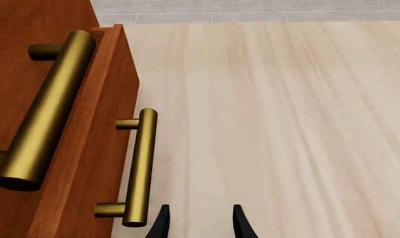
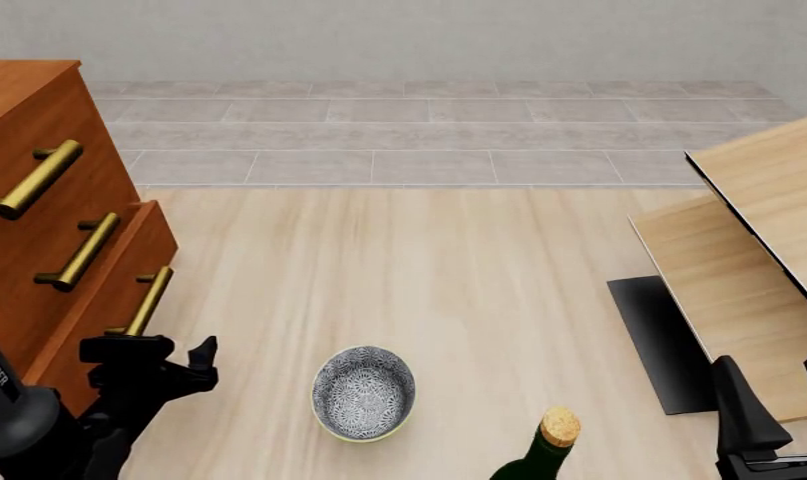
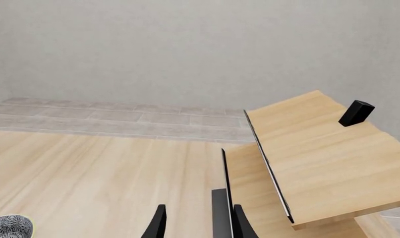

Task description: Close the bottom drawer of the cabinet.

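The cabinet [image 2: 36, 200] stands at the far left of the counter [image 2: 483, 290], tall and reddish-brown, its three brass handles stepping down the front; the bottom drawer [image 2: 110, 310] juts out a little past the two above it, its handle [image 2: 147, 302] sloping towards the left gripper [image 2: 176, 362]. That gripper hovers just below and beside the handle, not touching it as far as I can see; its jaws stand apart with nothing between them (the left wrist view shows two dark tips [image 1: 238, 220] over bare pale wood, the drawer's handle [image 1: 139, 168] just to one side).

Near the front edge sits a patterned bowl [image 2: 363, 392], close by the left arm; beside it rises the corked neck of a green bottle [image 2: 543, 448]. Neither lies between the gripper and the drawer front.

Over on the right, pale wooden boards [image 2: 750, 250] lean in a stack over a dark mat [image 2: 659, 340]; the right gripper [image 2: 777, 400] waits at the corner below them, jaws open and holding nothing; a small black block [image 3: 356, 113] rests on the upper board.
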